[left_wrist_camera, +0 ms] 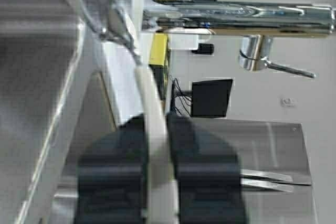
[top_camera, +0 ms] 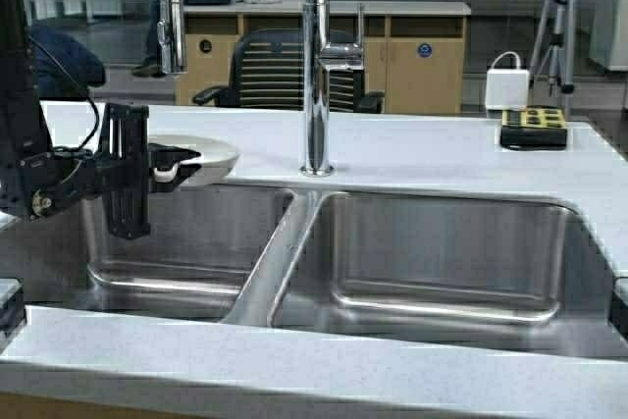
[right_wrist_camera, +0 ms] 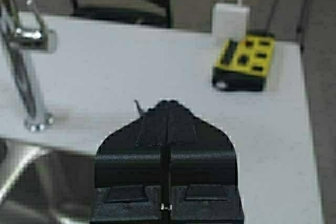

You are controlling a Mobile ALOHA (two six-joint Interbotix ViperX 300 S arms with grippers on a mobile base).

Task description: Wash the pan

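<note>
Left pincer [top_camera: 160, 166] squeezes pan [top_camera: 201, 157] handle tight; pan sticks out past pincer tips, held level over left sink [top_camera: 186, 242] back edge. Right pincer [right_wrist_camera: 167, 129] closed, holds nothing, over tabletop [top_camera: 422, 159]

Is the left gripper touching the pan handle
Touching. The left wrist view shows the left gripper with both fingers pressed against the pan handle, no gap either side.
</note>
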